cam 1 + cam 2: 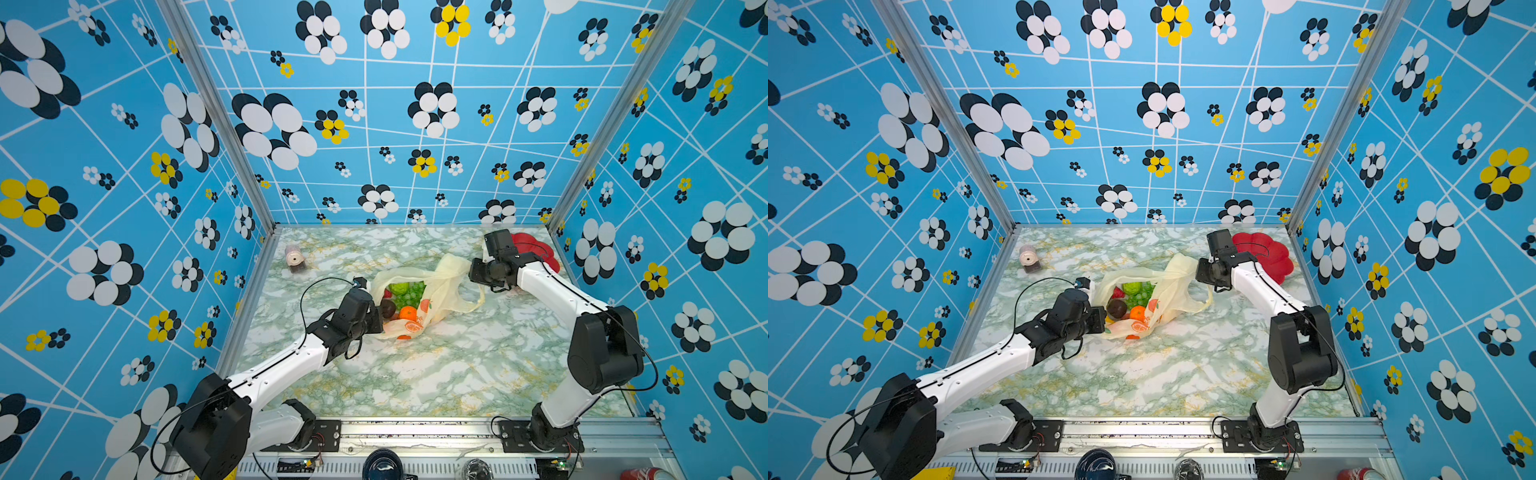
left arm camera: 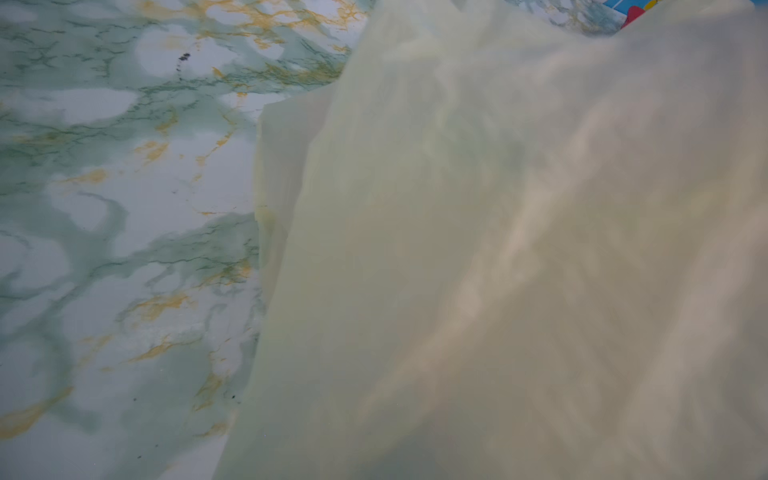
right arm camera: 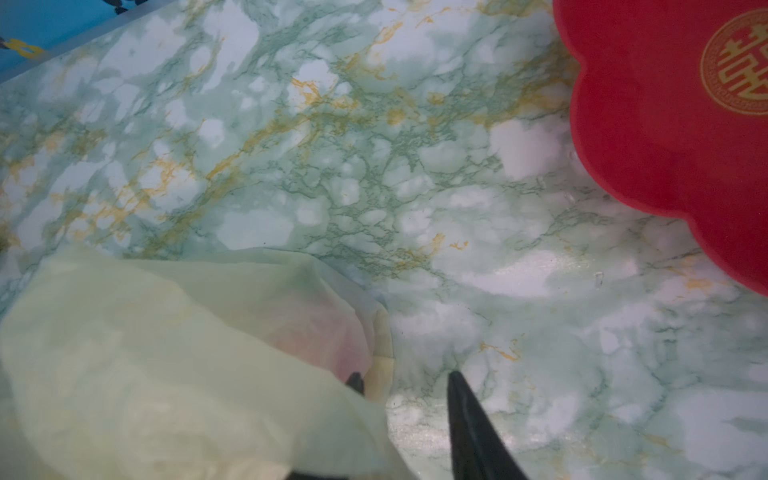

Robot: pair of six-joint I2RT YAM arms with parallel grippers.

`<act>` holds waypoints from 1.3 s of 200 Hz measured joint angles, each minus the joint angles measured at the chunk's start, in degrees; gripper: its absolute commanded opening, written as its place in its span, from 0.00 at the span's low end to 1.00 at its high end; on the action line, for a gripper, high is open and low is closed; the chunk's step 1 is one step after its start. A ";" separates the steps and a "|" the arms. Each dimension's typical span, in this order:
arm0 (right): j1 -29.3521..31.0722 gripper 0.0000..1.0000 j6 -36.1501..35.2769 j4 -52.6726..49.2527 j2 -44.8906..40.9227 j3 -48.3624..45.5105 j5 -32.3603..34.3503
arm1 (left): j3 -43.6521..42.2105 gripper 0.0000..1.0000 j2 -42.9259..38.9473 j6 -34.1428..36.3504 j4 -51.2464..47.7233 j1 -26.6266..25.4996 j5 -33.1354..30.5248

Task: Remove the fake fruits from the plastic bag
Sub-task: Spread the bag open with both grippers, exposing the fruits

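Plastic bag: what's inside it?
Through the plastic bag's open mouth: green grapes, a green ball, an orange, a dark brown fruit and a red strawberry. Anything beneath them is covered.

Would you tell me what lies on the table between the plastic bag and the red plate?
Only bare marbled table, seen in the right wrist view between plastic bag and red plate.

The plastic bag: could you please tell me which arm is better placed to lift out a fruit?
Right, probably: the right end effector stands open, holding nothing, while the left end effector, shut, seems to hold the plastic bag open.
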 measured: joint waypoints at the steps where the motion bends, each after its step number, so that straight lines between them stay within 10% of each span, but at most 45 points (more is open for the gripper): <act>1: 0.04 0.62 0.24 -0.13 -0.37 0.00 0.00 | 0.15 0.00 0.07 0.04 0.07 -0.13 -0.04; 40: 1.14 0.92 -0.90 -2.56 -10.78 -0.39 1.25 | 3.28 0.00 2.40 0.57 1.07 -2.58 -2.08; 108: 13.75 0.92 0.96 -10.64 -22.45 -2.43 14.16 | 3.80 0.00 4.13 1.38 1.11 -7.02 -5.46; 195: 22.95 0.91 9.68 -1.14 -2.27 -5.42 10.88 | 3.80 0.00 3.87 1.38 2.05 -7.39 -7.61; 227: 22.45 0.78 9.90 -0.20 4.50 -0.98 10.29 | 3.80 0.00 3.58 1.38 2.14 -7.19 -7.56; 260: 19.21 0.32 8.31 -0.09 9.60 6.91 10.03 | 3.89 0.00 3.63 1.40 2.25 -3.85 -5.57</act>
